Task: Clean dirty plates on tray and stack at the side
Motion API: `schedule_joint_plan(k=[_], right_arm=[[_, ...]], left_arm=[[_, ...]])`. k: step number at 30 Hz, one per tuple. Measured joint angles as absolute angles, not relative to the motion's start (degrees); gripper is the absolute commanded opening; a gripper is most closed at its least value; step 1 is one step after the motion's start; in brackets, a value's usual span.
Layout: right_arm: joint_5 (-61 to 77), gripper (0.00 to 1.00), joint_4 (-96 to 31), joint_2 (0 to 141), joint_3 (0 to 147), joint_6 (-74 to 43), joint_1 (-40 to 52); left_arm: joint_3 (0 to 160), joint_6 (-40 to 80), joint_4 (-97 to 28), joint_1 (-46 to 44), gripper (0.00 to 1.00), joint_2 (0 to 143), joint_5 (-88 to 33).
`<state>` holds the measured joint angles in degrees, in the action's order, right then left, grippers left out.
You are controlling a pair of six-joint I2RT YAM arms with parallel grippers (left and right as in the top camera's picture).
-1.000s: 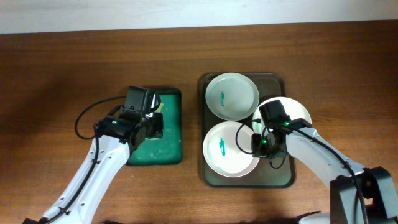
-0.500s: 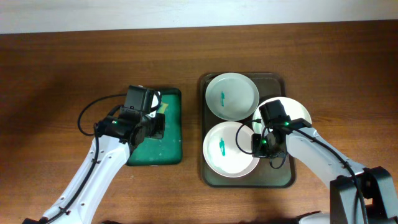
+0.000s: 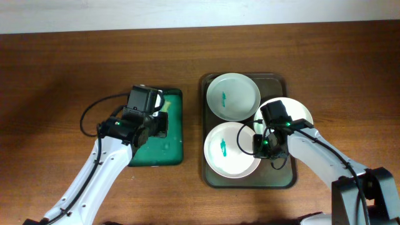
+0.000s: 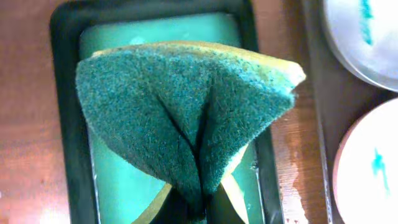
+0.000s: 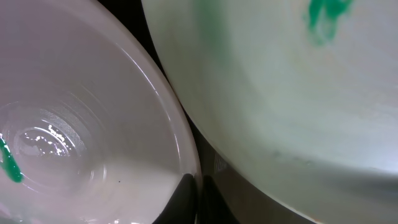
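No text, label or number can be read anywhere.

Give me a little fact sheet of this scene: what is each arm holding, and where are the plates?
Left end effector: shut on sponge, over green tray
Right end effector: shut on rim of front plate
On dark tray: front plate, far plate, third plate
Teal smears: front plate and far plate; third plate partly hidden by arm

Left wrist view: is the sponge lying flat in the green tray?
No: the sponge is pinched into a fold by the left end effector and held over the green tray.
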<state>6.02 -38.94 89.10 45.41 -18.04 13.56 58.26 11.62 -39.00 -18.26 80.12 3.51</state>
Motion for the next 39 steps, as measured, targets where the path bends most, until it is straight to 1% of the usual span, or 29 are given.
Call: schedule_joint_plan(k=[5, 9, 16, 18, 20, 22, 25, 35, 39], right_arm=[[6.02, 0.04, -38.94, 89.10, 45.41, -18.04, 13.56], [6.02, 0.04, -38.94, 89.10, 45.41, -18.06, 13.56], [6.02, 0.04, -38.92, 89.10, 45.41, -18.02, 13.56], [6.02, 0.04, -38.89, 89.10, 45.41, -18.06, 13.56], [6.04, 0.04, -38.87, 89.10, 45.41, -18.02, 13.56], [6.04, 0.04, -38.85, 89.10, 45.41, -18.04, 13.56], [6.04, 0.04, -38.85, 89.10, 45.41, -18.06, 13.56], [6.02, 0.04, -38.89, 89.10, 45.41, -18.02, 13.56], [6.04, 0.04, -38.89, 89.10, 45.41, -18.04, 13.56]], left_arm=[[58.26, 19.68, -41.39, -18.26, 0.00, 80.14, 4.95], [58.26, 22.17, -44.03, -18.26, 0.00, 80.23, 4.95], [58.28, 22.09, -44.45, -18.26, 0.00, 85.49, 4.25], [58.92, 21.61, -46.33, -18.26, 0.00, 87.64, 3.60], [62.78, 20.73, -50.70, -18.24, 0.00, 91.35, 3.11], [66.59, 20.58, -52.45, -18.17, 0.00, 93.10, 2.87], [69.87, 20.58, -52.42, -18.02, 0.00, 93.51, 1.28], [69.95, 20.56, -52.31, -18.04, 0.00, 93.67, 0.43], [69.91, 20.58, -52.75, -18.37, 0.00, 96.60, 0.43]])
